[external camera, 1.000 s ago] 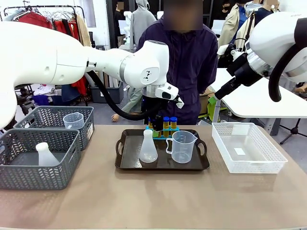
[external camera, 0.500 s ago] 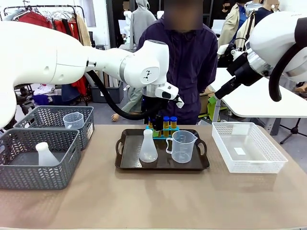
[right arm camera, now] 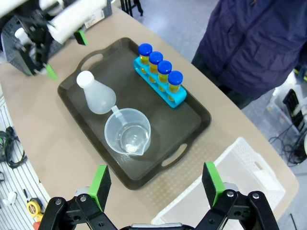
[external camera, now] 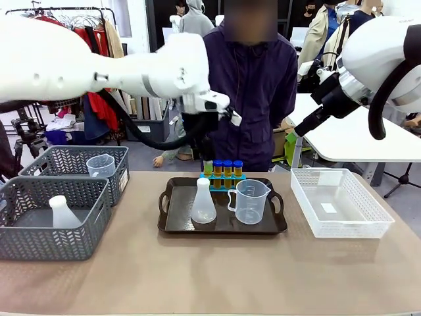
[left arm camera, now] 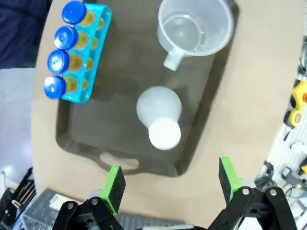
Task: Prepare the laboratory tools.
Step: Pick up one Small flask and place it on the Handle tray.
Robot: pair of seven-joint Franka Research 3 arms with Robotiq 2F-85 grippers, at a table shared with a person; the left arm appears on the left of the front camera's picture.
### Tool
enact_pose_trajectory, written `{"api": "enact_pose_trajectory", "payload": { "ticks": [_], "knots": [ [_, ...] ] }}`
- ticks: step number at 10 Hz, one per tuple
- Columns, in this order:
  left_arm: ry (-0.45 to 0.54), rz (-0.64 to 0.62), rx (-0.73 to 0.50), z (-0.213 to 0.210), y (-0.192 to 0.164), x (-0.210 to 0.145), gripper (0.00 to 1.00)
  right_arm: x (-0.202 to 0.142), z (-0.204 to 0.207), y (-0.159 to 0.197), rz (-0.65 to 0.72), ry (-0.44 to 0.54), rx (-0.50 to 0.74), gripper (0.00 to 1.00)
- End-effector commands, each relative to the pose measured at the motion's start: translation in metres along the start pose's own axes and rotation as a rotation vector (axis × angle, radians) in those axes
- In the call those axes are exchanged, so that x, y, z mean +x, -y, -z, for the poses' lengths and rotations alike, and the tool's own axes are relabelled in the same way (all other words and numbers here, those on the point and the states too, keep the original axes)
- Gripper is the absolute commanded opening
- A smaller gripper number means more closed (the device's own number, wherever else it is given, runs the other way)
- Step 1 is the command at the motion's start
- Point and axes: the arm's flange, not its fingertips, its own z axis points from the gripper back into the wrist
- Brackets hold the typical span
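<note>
sitting at the left of the table (external camera: 197, 283) are two grey baskets (external camera: 52, 220). the near one has a whitish flask in it, and the far one has a clear cup (external camera: 100, 165).

next comes the left gripper (left arm camera: 168, 184). it hangs in the air above the dark tray (external camera: 172, 224), with its green fingers (left arm camera: 114, 182) spread wide and nothing between them. in the front view it looks blurry, up near the person in the dark jacket (external camera: 253, 79).

the tray sits in the middle of the table. at its back edge is a blue rack (left arm camera: 93, 57) holding four tubes (external camera: 227, 168) with yellow inside and blue caps, standing up in a row. in front of them the flask (external camera: 203, 204) stands up on the tray. just to its right is the clear beaker (external camera: 250, 201) with its handle toward the flask.

at the right of the table is a white basket (external camera: 342, 210), apart from the tray.

the right gripper (right arm camera: 156, 184) is high up to the right of the tray, looking down. its fingers are spread wide too and it holds nothing.
</note>
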Motion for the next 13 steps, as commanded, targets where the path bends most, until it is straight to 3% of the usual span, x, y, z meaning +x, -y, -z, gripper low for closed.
{"api": "enact_pose_trajectory", "payload": {
  "ticks": [1, 4, 6, 10, 13],
  "knots": [
    [0.023, 0.031, -0.080, -0.012, -0.001, -0.030, 1.00, -0.001, -0.001, 0.001, 0.004, 0.005, 0.006, 1.00],
    [0.195, 0.082, -0.191, -0.060, -0.013, -0.077, 1.00, -0.001, -0.001, 0.001, 0.004, 0.005, 0.006, 1.00],
    [0.302, 0.145, -0.165, -0.085, -0.016, -0.109, 1.00, -0.001, -0.001, 0.001, 0.004, 0.005, 0.006, 1.00],
    [0.397, 0.226, -0.081, -0.111, -0.018, -0.167, 1.00, -0.001, -0.001, 0.001, 0.004, 0.005, 0.006, 1.00],
    [0.486, 0.273, -0.001, -0.117, -0.021, -0.191, 1.00, -0.001, -0.001, 0.001, 0.004, 0.005, 0.006, 1.00]
  ]
}}
